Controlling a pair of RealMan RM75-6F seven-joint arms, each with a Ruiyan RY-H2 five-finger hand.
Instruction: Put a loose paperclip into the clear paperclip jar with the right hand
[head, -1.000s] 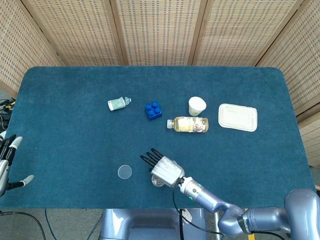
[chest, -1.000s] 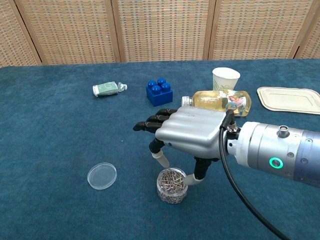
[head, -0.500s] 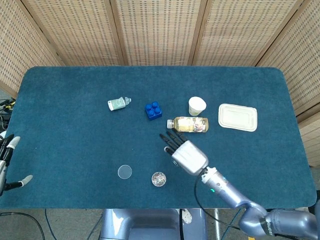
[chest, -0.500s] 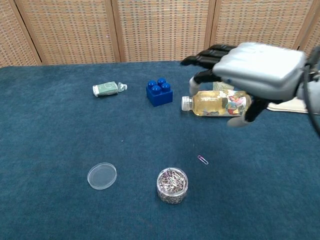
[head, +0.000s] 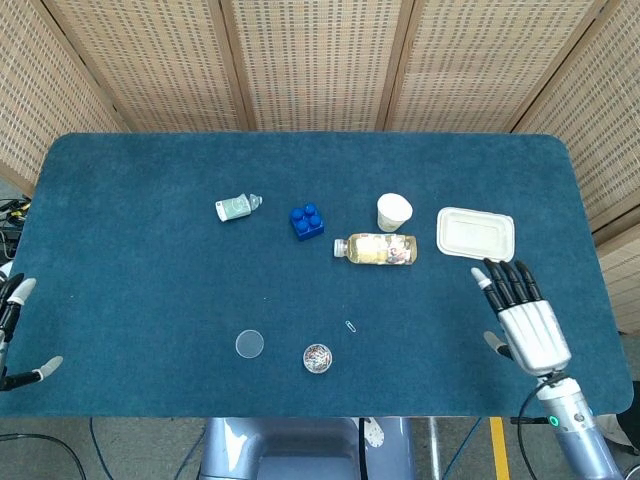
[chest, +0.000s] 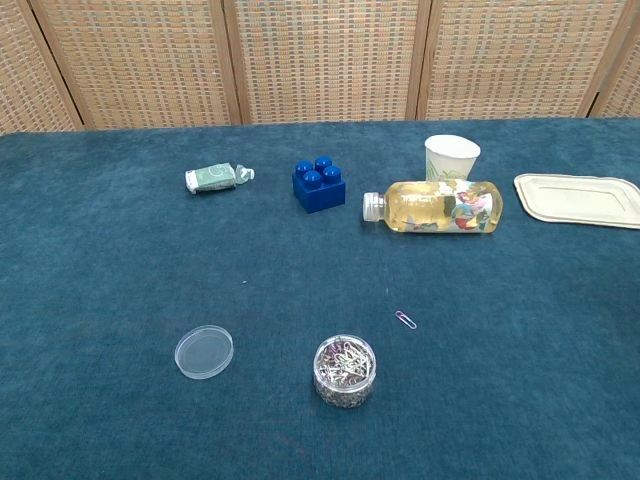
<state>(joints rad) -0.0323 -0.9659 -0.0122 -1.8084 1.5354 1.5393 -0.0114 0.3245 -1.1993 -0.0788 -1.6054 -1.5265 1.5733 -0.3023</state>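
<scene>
At the far left edge of the head view, low down, the left hand (head: 12, 335) is seen only in part; its fingers appear spread with nothing between them, and it lies off the table (head: 120, 240). In the upper middle left, a small green tube (chest: 213, 178) and a blue block (chest: 320, 183) lie well apart from the work area and pose little hazard.

In the lower centre, a clear lid (chest: 204, 351) lies flat on the cloth, and to its right the clear paperclip jar (chest: 345, 370) stands upright and uncovered, already well filled with clips. Just beside the jar, up and to its right, a single loose paperclip (chest: 405, 320) lies flat on the blue cloth, apart from the jar.

Further right, in the upper part of the frame, a plastic bottle (chest: 435, 207) lies on its side, with a paper cup (chest: 451, 156) behind it and a white tray (chest: 580, 198) beyond.

At the lower right of the head view the right hand (head: 525, 320) is held released, fingers straight and apart, grasping nothing, well away from the paperclip.

Several failures can be expected. The clip is thin and flat on soft cloth, so it could be pushed along or pressed into the pile rather than lifted. The jar is light and close by, so it could be knocked over and its contents spilled by a wide approach. The bottle could be set rolling if brushed.
</scene>
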